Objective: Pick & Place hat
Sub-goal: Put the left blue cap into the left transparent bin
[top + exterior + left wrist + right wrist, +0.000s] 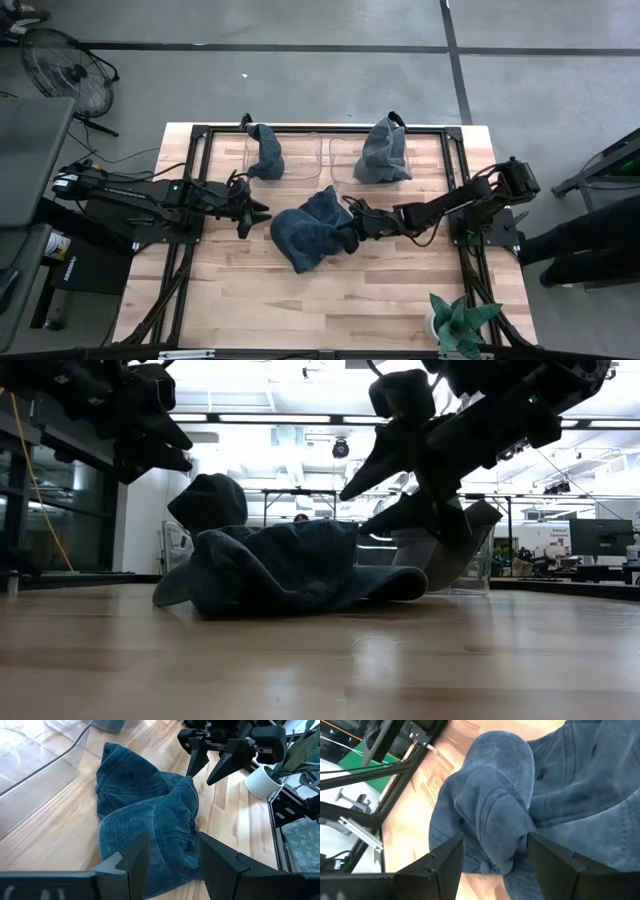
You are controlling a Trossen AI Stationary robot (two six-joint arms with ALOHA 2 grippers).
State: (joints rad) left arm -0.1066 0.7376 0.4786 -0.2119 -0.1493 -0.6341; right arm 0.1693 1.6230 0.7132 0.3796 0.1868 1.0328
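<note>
A crumpled blue denim hat (308, 235) lies in the middle of the table, its crown bulging up on the left in the low view (290, 565). My left gripper (256, 212) hovers open just left of it, above the wood, looking at the hat (150, 820) past its fingers. My right gripper (350, 228) is open at the hat's right edge. Its fingers stand on either side of a raised fold (495, 820), one finger high and one low in the low view (385, 490). My right gripper comes slanting down from the table's right, with the hat's raised fold (492, 827) between its open fingers. I cannot tell whether either finger touches the cloth. The hat lies crumpled on the table.
Two clear bins stand at the far side, left (305, 160) and right (340, 165). Each has another blue hat draped over it (265, 150) (383, 150). A potted plant (458, 325) sits at the near right corner. Bare wood lies near of the hat.
</note>
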